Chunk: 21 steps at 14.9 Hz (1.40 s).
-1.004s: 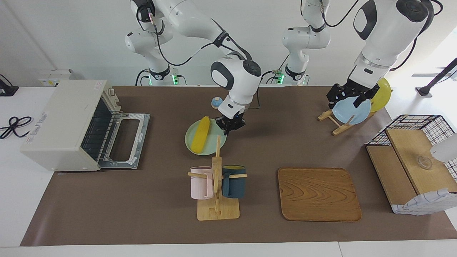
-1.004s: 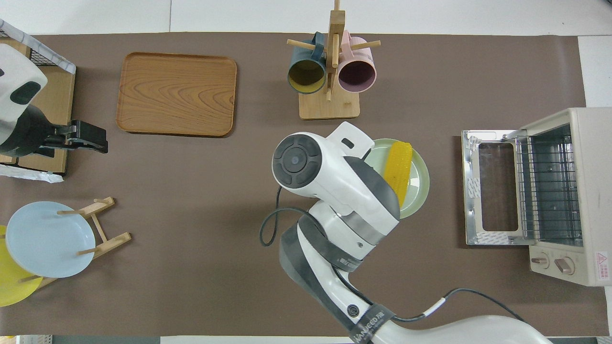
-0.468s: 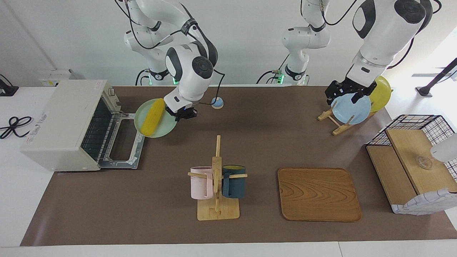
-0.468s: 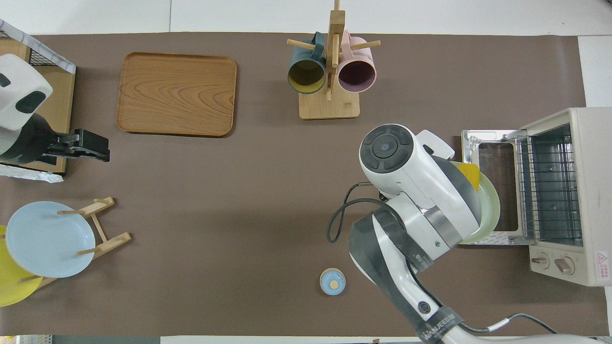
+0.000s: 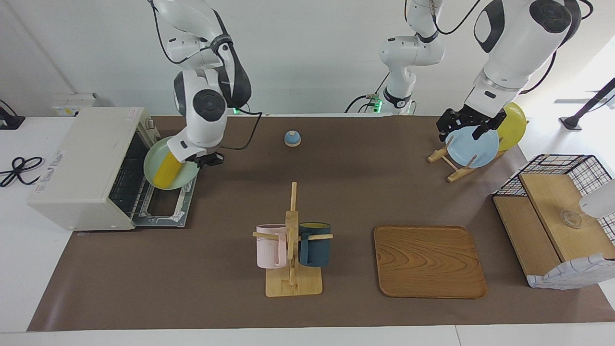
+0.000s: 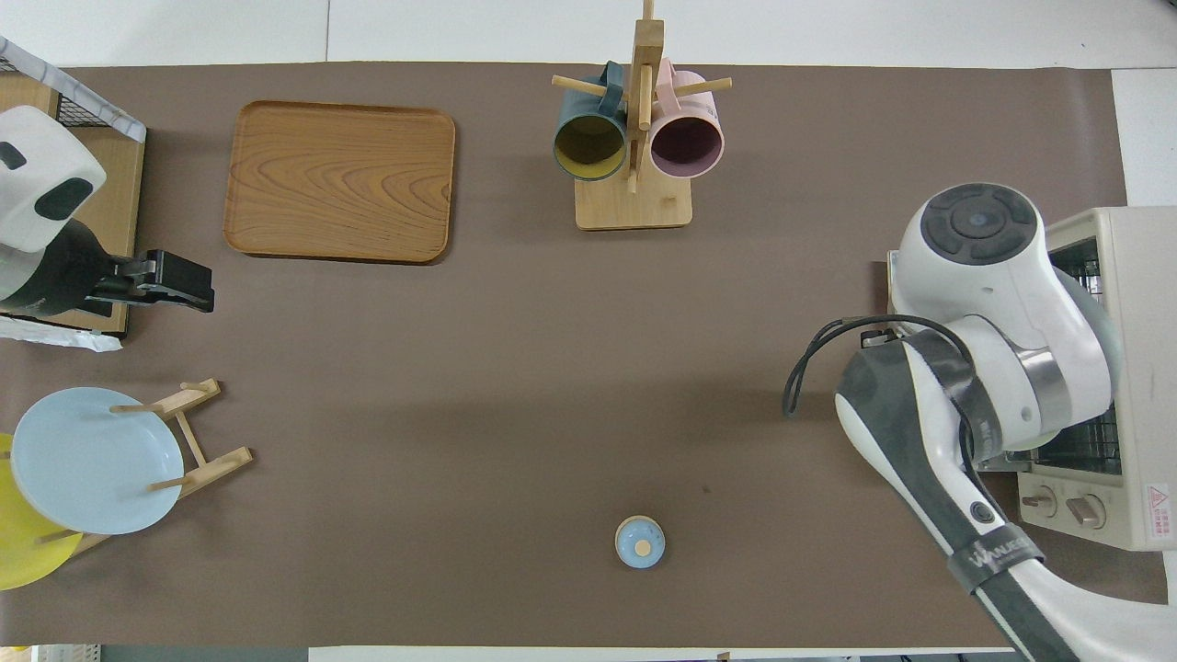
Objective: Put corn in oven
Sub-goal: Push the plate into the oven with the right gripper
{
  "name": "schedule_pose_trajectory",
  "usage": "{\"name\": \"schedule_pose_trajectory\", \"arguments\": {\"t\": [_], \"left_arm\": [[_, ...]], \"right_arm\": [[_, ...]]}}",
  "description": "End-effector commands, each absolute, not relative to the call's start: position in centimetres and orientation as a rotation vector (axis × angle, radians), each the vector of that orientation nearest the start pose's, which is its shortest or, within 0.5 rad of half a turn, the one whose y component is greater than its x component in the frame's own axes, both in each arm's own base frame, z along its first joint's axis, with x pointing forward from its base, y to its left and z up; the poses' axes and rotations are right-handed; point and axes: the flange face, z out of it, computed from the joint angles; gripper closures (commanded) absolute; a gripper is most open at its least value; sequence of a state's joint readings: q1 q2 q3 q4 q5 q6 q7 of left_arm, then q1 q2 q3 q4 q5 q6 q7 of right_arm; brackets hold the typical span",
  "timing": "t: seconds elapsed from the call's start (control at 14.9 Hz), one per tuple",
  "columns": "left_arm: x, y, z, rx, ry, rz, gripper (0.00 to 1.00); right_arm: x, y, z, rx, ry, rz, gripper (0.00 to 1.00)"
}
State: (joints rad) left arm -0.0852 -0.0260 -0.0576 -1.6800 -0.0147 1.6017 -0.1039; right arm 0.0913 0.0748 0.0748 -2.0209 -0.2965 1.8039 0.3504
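Corn (image 5: 167,171) is being carried on a green plate (image 5: 156,170), clenched by the right end effector (image 5: 207,159), over the oven (image 5: 91,166) door. The plate is best being kept level while slid in. The left end effector (image 5: 465,126) is waiting, released, over the table between the plate rack (image 5: 449,161) and the wooden tray.

The corn (image 5: 167,171), a glossy yellow cob, lies tilted on a pale green plate (image 5: 156,166) held above the open door; the oven (image 5: 91,166), boxy and off-white, stands at the right arm's end of the tabletop, door dropped flat, wire rack showing.
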Motion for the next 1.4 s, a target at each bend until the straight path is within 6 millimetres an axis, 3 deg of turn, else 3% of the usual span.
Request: {"name": "schedule_pose_trajectory", "arguments": {"t": [0.0, 0.13, 0.27, 0.74, 1.07, 1.14, 1.2, 1.34], "left_arm": [[53.5, -7.9, 59.1, -3.157, 0.094, 0.052, 0.00], [53.5, -7.9, 59.1, -3.157, 0.099, 0.052, 0.00], [53.5, -7.9, 59.1, -3.157, 0.103, 0.052, 0.00], [53.4, -8.3, 59.2, -3.157, 0.108, 0.050, 0.00], [53.4, -8.3, 59.3, -3.157, 0.104, 0.047, 0.00], [53.4, -8.3, 59.3, -3.157, 0.104, 0.047, 0.00], [53.4, -8.2, 59.4, -3.158, 0.099, 0.045, 0.00], [53.4, -7.8, 59.6, -3.158, 0.087, 0.047, 0.00]], "right_arm": [[52.9, 3.1, 39.1, -3.437, 0.022, 0.339, 1.00], [52.8, 1.2, 38.4, -3.422, -0.012, 0.331, 1.00], [52.4, 0.5, 37.7, -3.417, -0.011, 0.331, 1.00], [52.3, -4.5, 37.5, -3.387, -0.051, 0.356, 1.00], [52.2, -5.0, 37.4, -3.382, -0.054, 0.361, 1.00], [52.2, -5.1, 37.3, -3.376, -0.047, 0.364, 0.89], [52.0, -5.0, 37.0, -3.372, -0.052, 0.376, 0.68], [51.9, -4.5, 36.8, -3.350, -0.042, 0.375, 0.58]]}}
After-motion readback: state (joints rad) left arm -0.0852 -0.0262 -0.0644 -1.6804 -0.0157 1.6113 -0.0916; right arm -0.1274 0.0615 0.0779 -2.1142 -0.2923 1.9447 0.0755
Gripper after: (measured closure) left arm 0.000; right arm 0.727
